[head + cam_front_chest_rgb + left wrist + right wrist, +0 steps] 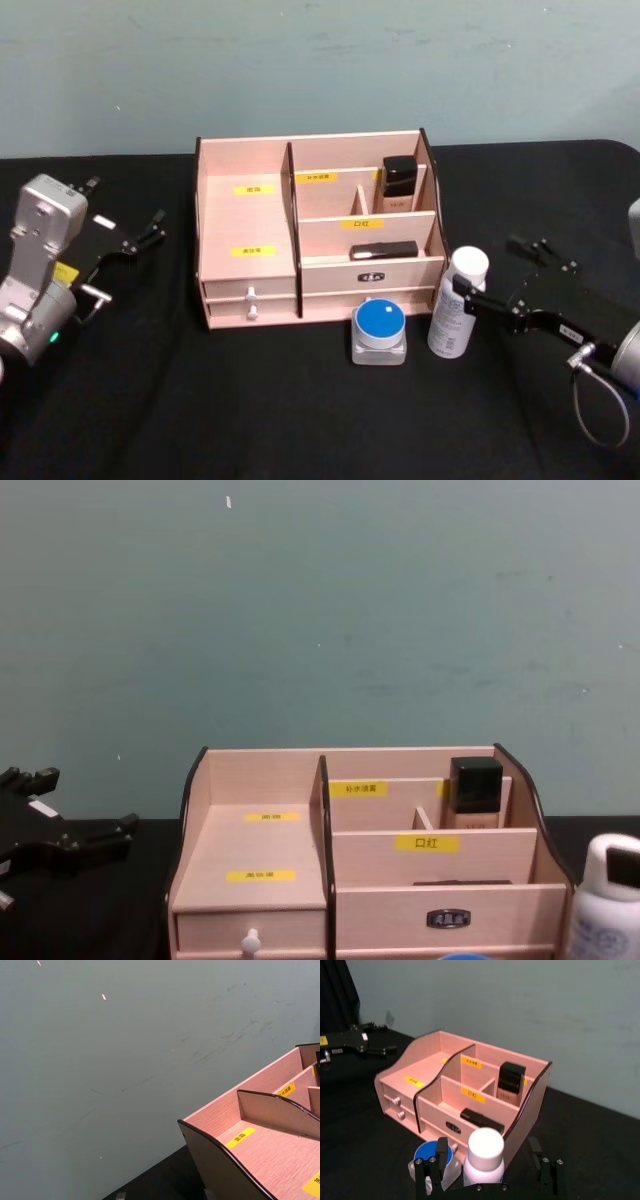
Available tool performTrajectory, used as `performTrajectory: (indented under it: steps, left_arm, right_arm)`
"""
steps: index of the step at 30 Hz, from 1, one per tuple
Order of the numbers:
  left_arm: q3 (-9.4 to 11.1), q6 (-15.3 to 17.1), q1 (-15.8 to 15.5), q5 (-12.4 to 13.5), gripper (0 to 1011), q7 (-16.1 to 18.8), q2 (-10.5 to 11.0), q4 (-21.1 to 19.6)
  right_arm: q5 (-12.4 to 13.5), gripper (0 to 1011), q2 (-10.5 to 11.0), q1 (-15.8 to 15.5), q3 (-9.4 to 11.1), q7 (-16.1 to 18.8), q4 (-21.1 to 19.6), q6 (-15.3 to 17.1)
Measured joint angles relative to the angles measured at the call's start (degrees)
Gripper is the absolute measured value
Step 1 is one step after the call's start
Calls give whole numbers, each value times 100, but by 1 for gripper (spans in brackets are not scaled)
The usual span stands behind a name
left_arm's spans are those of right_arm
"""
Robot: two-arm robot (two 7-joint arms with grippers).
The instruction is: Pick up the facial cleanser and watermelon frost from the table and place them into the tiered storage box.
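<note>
Bottle (458,315) just ahead of right pincer (485,263)

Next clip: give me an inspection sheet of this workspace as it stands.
Surface: black table.
Job's things: box upright; white bottle and blue-lidded jar standing on the table before it, not yet in.
Clutter: black-capped bottle and black stick in the box's right compartments.
Grippers: left claw open, off to the left; right claw open, white bottle just beyond its fingertips.
Cables: loop at the right arm.
Surroundings: plain green wall.
</note>
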Motion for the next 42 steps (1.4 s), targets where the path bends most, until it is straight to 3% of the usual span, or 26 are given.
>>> performTrajectory:
  steps: [14, 42]
  left_arm:
    - [0, 0, 0, 0, 1010, 1, 0, 0]
    - [0, 0, 0, 0, 1010, 0, 0, 0]
  right_arm:
    - [-42, 1000, -331, 310, -147, 355, 622, 327]
    - [-424, 1000, -960, 801, -258, 834, 1367, 294]
